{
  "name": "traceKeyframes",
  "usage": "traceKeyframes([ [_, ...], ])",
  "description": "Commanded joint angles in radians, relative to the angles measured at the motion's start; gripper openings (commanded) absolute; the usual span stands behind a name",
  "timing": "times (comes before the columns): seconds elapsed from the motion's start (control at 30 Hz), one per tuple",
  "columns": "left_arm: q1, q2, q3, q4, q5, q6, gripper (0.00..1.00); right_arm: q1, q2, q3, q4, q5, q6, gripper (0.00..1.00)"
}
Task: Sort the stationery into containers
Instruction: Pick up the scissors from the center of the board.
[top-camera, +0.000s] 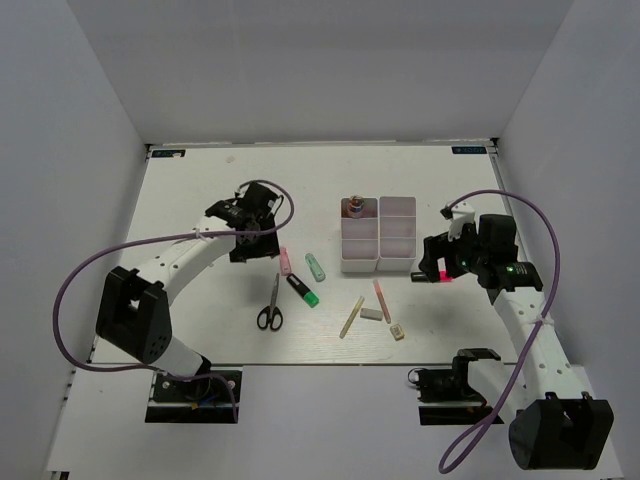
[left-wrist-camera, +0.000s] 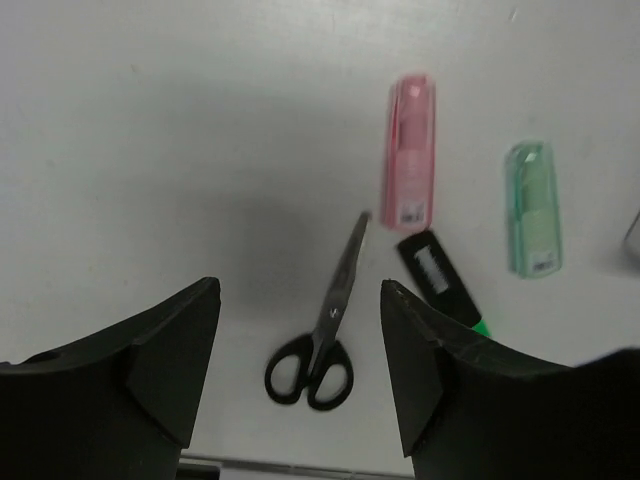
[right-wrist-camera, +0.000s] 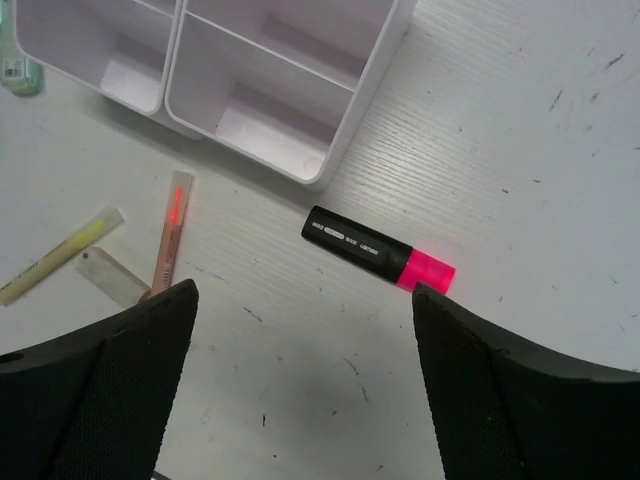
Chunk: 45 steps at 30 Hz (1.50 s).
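My left gripper (top-camera: 250, 243) (left-wrist-camera: 300, 292) hangs open above the table, with the black-handled scissors (left-wrist-camera: 320, 345) (top-camera: 270, 305) lying flat between its fingers in the left wrist view. A pink marker (left-wrist-camera: 411, 165), a mint-green marker (left-wrist-camera: 533, 207) and a black-green marker (left-wrist-camera: 445, 280) lie beside them. My right gripper (top-camera: 437, 268) (right-wrist-camera: 305, 292) is open and holds nothing; the black-pink marker (right-wrist-camera: 378, 248) lies just ahead of its fingertips. The white containers (top-camera: 396, 262) (right-wrist-camera: 345, 140) stand mid-table. A pink stick (right-wrist-camera: 173, 230), a cream stick (right-wrist-camera: 60, 255) and a grey eraser (right-wrist-camera: 112, 277) lie near them.
A tan eraser (top-camera: 398, 332) lies near the table's front edge. The far-left bin holds a small brownish object (top-camera: 353, 208). White walls enclose the table on three sides. Purple cables loop off both arms.
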Motion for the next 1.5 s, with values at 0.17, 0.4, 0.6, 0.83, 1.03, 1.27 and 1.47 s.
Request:
traceKeyframes([
  [0.17, -0.013, 0.016, -0.049, -0.033, 0.208, -0.045, 0.51, 0.002, 0.011, 0.026, -0.013, -0.059, -0.017, 0.36],
  [0.4, -0.033, -0.019, -0.13, -0.083, 0.213, -0.024, 0.58, 0.002, 0.003, 0.019, 0.001, -0.036, -0.017, 0.32],
  [0.6, -0.024, -0.154, -0.297, -0.126, 0.259, -0.051, 0.23, 0.005, 0.008, 0.019, -0.002, -0.043, -0.018, 0.37],
  [0.83, -0.045, -0.261, -0.389, -0.14, 0.23, -0.033, 0.5, 0.003, 0.003, 0.021, -0.002, -0.045, -0.023, 0.4],
  [1.03, -0.056, -0.237, -0.423, -0.085, 0.267, -0.037, 0.52, 0.002, -0.002, 0.021, -0.003, -0.048, -0.023, 0.42],
  [1.27, -0.076, -0.146, -0.434, -0.028, 0.254, -0.048, 0.49, 0.002, -0.008, 0.018, -0.003, -0.045, -0.023, 0.42],
  [1.47, -0.088, -0.097, -0.414, -0.028, 0.253, -0.05, 0.48, 0.002, -0.006, 0.021, -0.005, -0.045, -0.026, 0.42],
])
